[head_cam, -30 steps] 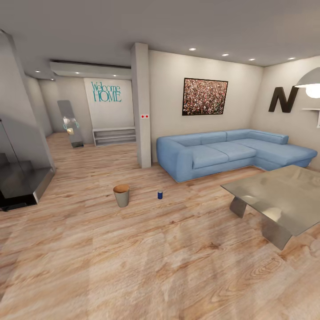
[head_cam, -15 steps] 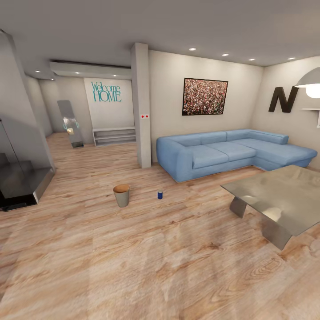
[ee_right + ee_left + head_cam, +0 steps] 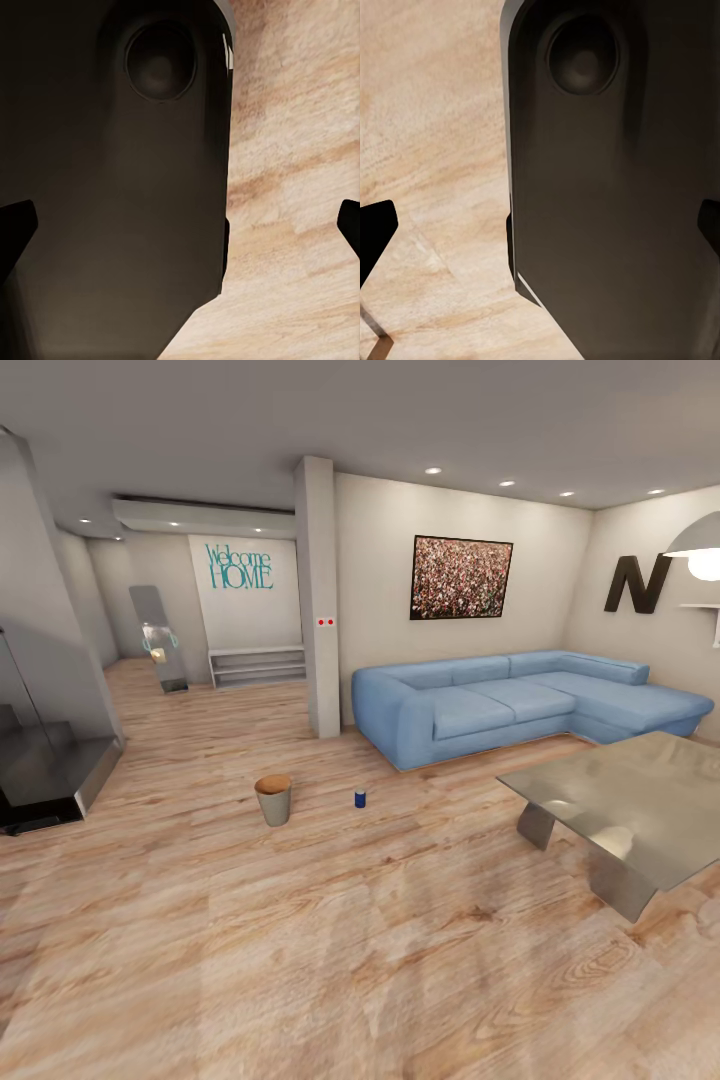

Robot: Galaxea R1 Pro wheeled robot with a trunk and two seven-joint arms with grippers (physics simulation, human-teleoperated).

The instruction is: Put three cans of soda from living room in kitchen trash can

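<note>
Out across the pale plank floor (image 3: 330, 920), I see the living room spread in front of me: blue corner sofa (image 3: 520, 705) against the far wall, the black N (image 3: 636, 584) on the right wall, and the grey low coffee table (image 3: 630, 805) close on my right. The tash can (image 3: 273, 799) stands upright on the floor, and one dark blue can of soda (image 3: 360, 798) stands near it, to its right, the two clearly apart. No orange cans from where I look, and whether anything already lies inside the bin I cannot tell, since its mouth is too small at this range.

At my wrists, each camera looks past a dark body panel down at the wood. The left gripper (image 3: 540, 232) has dark fingertips (image 3: 376, 232) at the far edges of its picture, spread wide with nothing between them. Same with the right gripper (image 3: 180, 225): wide apart, empty.

So my judgement: the job is barely begun. Nothing is in hand, the blue can waits on the floor, and two more need finding.
</note>
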